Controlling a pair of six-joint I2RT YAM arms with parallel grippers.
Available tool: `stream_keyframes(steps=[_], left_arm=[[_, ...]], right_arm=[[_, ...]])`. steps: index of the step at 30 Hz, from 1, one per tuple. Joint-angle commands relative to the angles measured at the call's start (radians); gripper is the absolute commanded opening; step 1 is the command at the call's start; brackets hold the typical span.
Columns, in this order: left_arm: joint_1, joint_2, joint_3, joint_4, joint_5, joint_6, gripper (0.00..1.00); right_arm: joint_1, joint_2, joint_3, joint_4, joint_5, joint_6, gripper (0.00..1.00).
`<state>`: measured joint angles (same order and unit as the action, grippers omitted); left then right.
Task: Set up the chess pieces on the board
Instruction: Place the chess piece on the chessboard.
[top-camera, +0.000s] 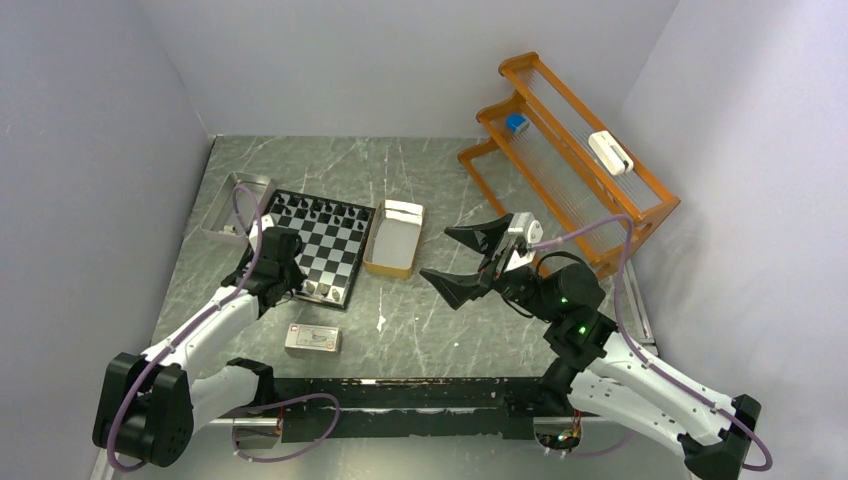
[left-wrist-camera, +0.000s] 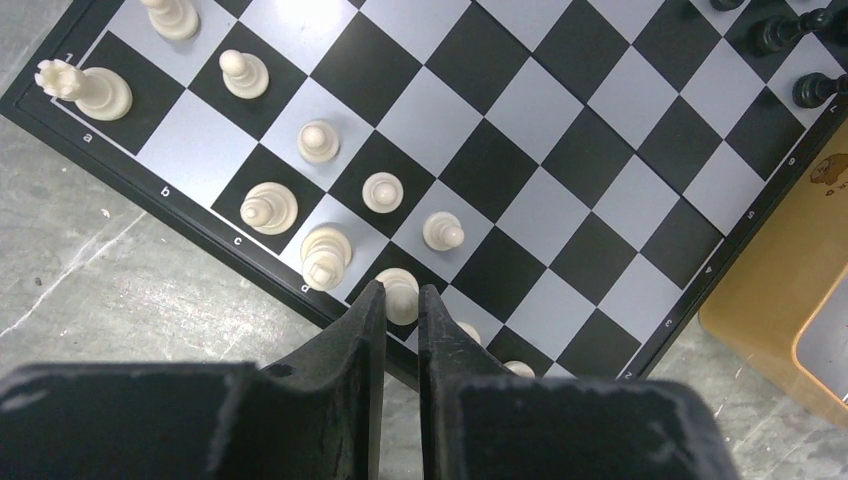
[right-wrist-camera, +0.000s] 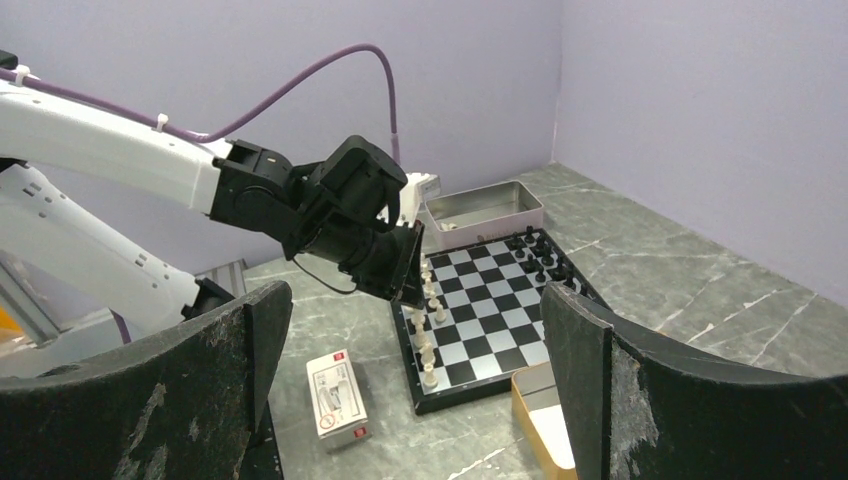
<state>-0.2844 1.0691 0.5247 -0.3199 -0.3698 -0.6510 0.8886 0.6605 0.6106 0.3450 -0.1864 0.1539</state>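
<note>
Ok so the left claw (left-wrist-camera: 400, 292) is hanging over the lower left edge of the board (left-wrist-camera: 520, 170) in its wrist view. Its fingers (left-wrist-camera: 360, 330) are squeezing in on one pale piece (left-wrist-camera: 400, 302) sitting right at the board's rim, with only a thin gap showing between them. From what I'm seeing it's grasping that piece, and the piece is looking like it's still down on its square.

The other pale pieces (left-wrist-camera: 320, 255) are lining up in two loose rows along that same lower left side, running up toward the top left corner. The black pieces (left-wrist-camera: 795, 45) are bunching in the top right corner of the wrist view.

In the overhead view the board is sitting left of centre on the grey marbled table (top-camera: 430, 165). A tan box (top-camera: 371, 243) is lying just beside its right edge and a metal tray (top-camera: 214, 218) is sitting at its upper left.

The right claw (top-camera: 435, 254) is hovering right of the tan box, well apart from the board, spread wide and holding nothing.

A little white and red carton (top-camera: 313, 340) is lying below the board, and an orange rack (top-camera: 570, 170) is standing at the upper right.
</note>
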Motion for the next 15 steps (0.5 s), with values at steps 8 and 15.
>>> stream_keyframes(steps=[8,15], left_arm=[[-0.004,-0.002,-0.012,0.043,0.002,-0.005,0.11],[-0.004,0.008,-0.008,0.030,0.006,0.001,0.12]], right_arm=[[0.002,0.003,0.017,0.002,0.006,-0.005,1.00],[0.003,0.001,0.016,-0.004,0.007,-0.005,1.00]])
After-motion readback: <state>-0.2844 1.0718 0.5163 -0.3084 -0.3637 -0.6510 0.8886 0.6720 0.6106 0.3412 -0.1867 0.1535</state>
